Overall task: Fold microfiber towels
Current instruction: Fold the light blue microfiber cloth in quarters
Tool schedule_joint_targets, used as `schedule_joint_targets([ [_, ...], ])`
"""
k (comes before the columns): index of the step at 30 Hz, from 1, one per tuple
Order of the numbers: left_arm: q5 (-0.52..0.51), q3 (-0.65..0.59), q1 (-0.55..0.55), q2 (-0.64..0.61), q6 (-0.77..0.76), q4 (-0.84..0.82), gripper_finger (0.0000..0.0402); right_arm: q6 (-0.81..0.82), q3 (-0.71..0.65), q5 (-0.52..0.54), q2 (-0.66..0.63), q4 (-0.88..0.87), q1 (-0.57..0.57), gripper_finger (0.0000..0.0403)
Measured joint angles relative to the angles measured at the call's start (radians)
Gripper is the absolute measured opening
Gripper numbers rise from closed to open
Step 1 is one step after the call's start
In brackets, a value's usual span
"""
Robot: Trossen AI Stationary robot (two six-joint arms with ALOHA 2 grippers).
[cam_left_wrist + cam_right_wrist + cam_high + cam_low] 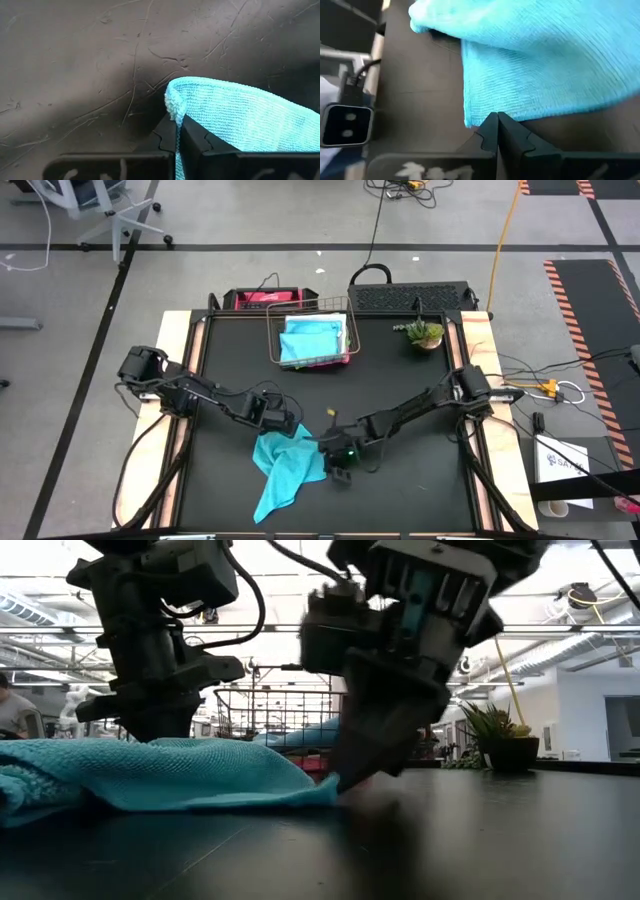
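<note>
Now we see the left end effector point(177, 135) clamped on the turquoise towel point(283, 466) at lower centre; the right end effector point(496, 131) is closed on it too.

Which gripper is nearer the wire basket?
Left, though not by much. The left gripper sits just below the wire basket, shut on the turquoise towel; the right gripper is lower still, at the towel's right edge.

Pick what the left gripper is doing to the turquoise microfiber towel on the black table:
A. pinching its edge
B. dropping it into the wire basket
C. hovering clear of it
A: in the left wrist view the left gripper is shut on the edge of the turquoise microfiber towel.
</note>
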Motion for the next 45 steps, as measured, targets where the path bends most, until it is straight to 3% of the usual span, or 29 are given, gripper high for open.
schedule_joint_targets([
  [5, 0.0, 0.0, -0.001, 0.0, 0.0, 0.0, 0.0006, -0.077, 0.054, -0.012, 0.032, -0.063, -0.014, 0.0],
  [10, 0.001, 0.0, -0.001, 0.0, -0.001, 0.005, 0.0004, -0.088, 0.02, 0.052, 0.027, -0.089, -0.024, 0.0],
  [20, 0.033, 0.001, -0.002, -0.001, -0.014, 0.006, 0.0004, -0.168, -0.045, 0.136, -0.003, -0.313, -0.081, 0.0],
  [23, 0.034, 0.001, -0.002, -0.001, -0.015, 0.006, 0.0009, -0.225, -0.046, 0.153, -0.039, -0.368, -0.106, 0.0],
  [28, 0.035, 0.001, -0.002, -0.001, -0.014, 0.007, 0.001, -0.308, -0.049, 0.271, -0.141, -0.548, -0.167, 0.0],
  [36, 0.036, 0.001, -0.002, -0.001, -0.01, 0.007, 0.0014, -0.347, -0.053, 0.389, -0.304, -0.781, -0.275, 0.0],
  [45, 0.035, 0.001, -0.002, -0.001, 0.002, 0.022, 0.0015, -0.258, -0.052, 0.199, -0.414, -0.784, -0.289, 0.0001],
])
